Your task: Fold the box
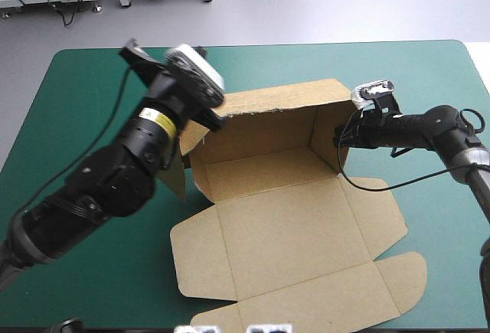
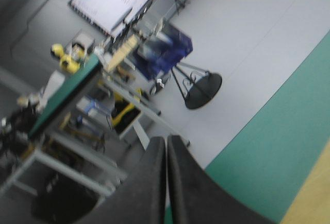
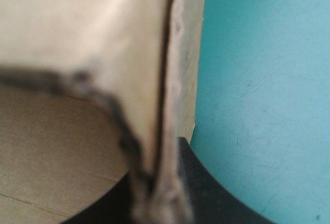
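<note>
From above, the brown box [image 1: 268,168] is sitting in the middle of the worktop [image 1: 92,88], on the teal-green cover [image 1: 429,88]. Its far wall [image 1: 268,115] and its right wall [image 1: 325,138] are standing up. The lid [image 1: 291,241] is lying flat toward the near edge, with its flaps spread out. The left gripper [image 1: 217,119] is held high above the far left corner of the box, pointing sideways. It is not touching the board. The right gripper [image 1: 339,140] is reaching in from the right side and meeting the right wall.

In the left wrist view, the left gripper [image 2: 166,139] is squeezing tight, its two black fingers [image 2: 149,183] pressing together in one point with nothing between them. The teal-green cover [image 2: 273,147] is showing beside it. A small bit of the brown box [image 2: 317,195] is peeking in at the side.

In the right wrist view, the right gripper [image 3: 160,177] is pinching the box [image 3: 77,28]. A standing sheet of brown board is running between its black fingers [image 3: 206,193]. One finger is sitting on the inside of the box and the other on the outside, over the teal-green cover [image 3: 268,80].
</note>
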`<state>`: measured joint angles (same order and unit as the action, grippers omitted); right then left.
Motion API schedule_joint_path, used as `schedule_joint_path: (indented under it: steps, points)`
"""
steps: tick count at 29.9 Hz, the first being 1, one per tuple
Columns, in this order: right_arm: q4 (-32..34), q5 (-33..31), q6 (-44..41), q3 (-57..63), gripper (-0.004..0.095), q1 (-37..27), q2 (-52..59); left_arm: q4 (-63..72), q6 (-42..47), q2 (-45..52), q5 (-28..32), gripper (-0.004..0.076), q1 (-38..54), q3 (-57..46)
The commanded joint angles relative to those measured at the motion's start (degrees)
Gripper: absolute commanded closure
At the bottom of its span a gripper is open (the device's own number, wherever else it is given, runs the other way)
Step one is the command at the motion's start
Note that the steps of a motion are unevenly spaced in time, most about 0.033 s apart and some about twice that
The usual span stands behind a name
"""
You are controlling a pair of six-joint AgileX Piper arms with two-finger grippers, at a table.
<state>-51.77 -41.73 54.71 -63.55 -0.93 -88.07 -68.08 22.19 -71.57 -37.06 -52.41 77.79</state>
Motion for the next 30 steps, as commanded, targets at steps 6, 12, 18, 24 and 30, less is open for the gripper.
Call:
schedule_joint_path:
  steps: [6,12,18,24,30]
  points:
    - [5.4,-10.1,-15.0,-1.6,0.0904,0.2,10.3,30.3,-12.7,6.5,1.8,0.071,29.7,1.9]
    - [11.9,-18.8,-22.9,-2.9,0.0904,0.2,10.5,66.1,-34.9,6.5,-1.9,0.071,51.2,0.1]
    - [14.5,-26.2,-25.5,-6.5,0.0905,0.2,7.0,88.8,-48.5,6.5,-9.5,0.071,66.3,-6.7]
    - [16.3,-30.1,-26.7,-11.1,0.0904,0.9,-1.1,98.8,-56.1,6.5,-13.1,0.071,72.6,-13.4]
    - [19.2,-25.3,-25.1,-17.2,0.0902,5.9,-8.3,99.0,-56.6,6.5,-12.0,0.071,72.8,-14.5]
